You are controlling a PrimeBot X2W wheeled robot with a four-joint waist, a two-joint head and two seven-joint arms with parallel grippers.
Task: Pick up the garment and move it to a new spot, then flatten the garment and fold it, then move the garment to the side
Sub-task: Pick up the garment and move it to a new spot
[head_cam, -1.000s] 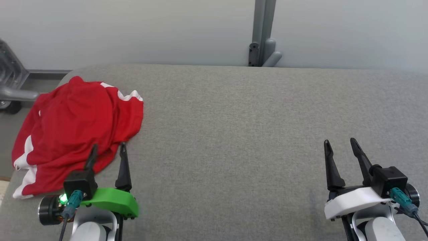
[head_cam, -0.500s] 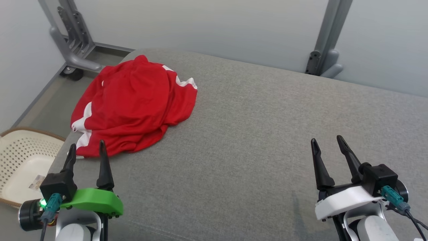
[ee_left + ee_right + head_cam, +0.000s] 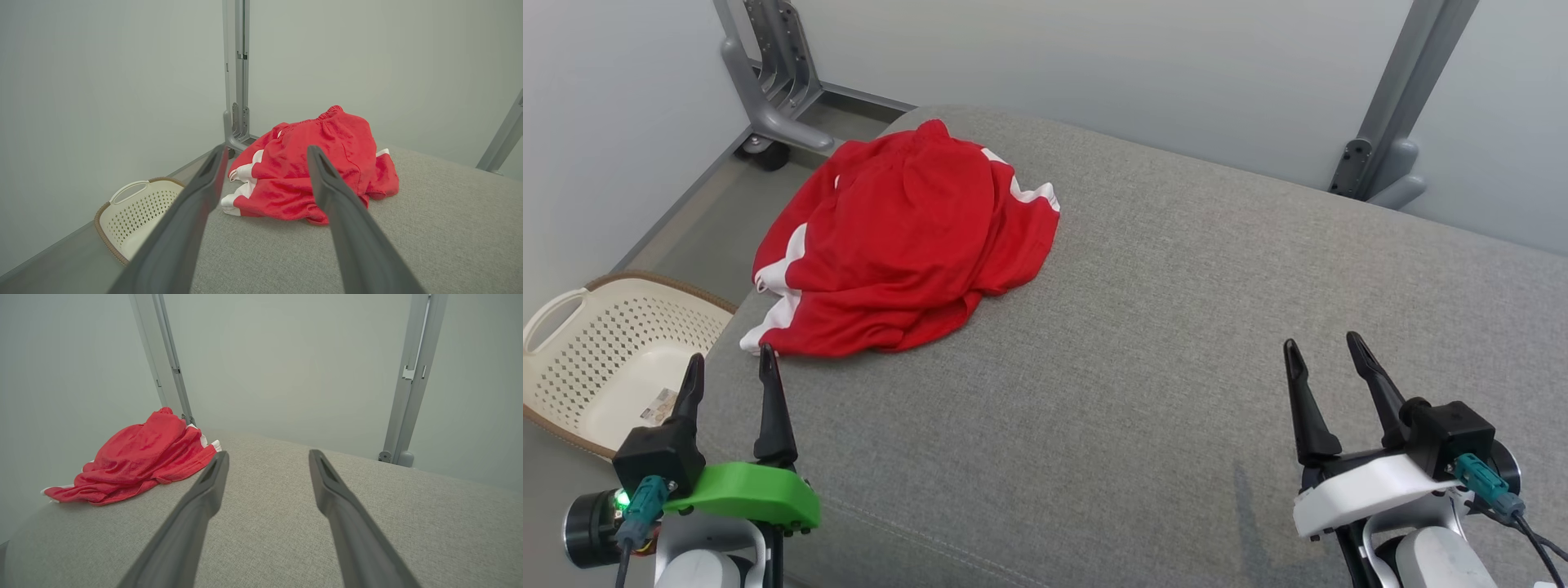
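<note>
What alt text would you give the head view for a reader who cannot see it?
A crumpled red garment with white trim lies at the left end of a grey cushion, just ahead of the open left gripper. The open right gripper hovers at lower right; a cream basket sits on the floor at left.

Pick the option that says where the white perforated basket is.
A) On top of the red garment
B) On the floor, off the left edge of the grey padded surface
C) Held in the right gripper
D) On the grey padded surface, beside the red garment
B: the basket stands down on the floor beyond the left edge of the grey padded surface, while the red garment lies up on that surface.
</note>
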